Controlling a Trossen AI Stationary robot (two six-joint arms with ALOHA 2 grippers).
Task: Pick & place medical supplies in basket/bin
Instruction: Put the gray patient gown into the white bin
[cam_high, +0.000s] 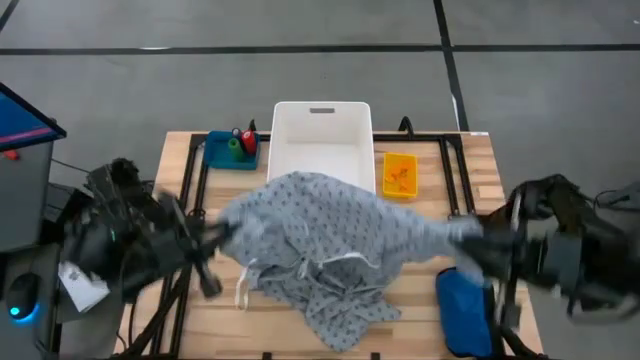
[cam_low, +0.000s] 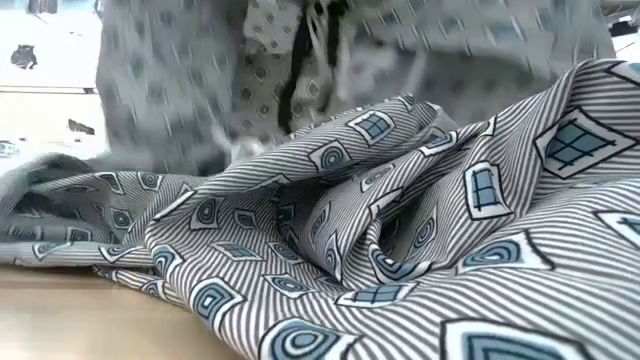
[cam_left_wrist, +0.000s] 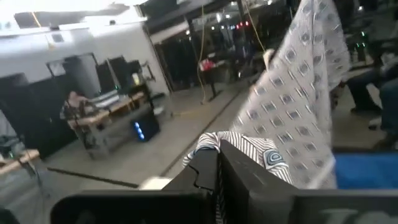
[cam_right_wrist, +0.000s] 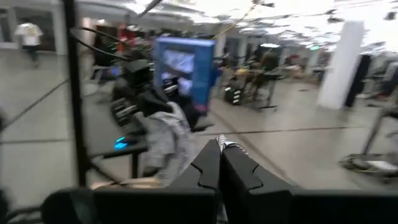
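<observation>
**Gown stretched between both arms, just short of the bin**

The large grey patterned cloth gown hangs between the two arms, its long axis running left to right across the wooden table. The left gripper has its fingers clamped on the gown's left edge; the right gripper pinches the right corner, striped cloth showing between its closed fingers. Both hold equally near their ends. The white rectangular plastic bin lies directly beyond the gown's far edge, and the gown looks to be being spread out between the arms. The lower folds sag in a crumpled heap onto the table, ties trailing, fabric soft and limp.
</observation>
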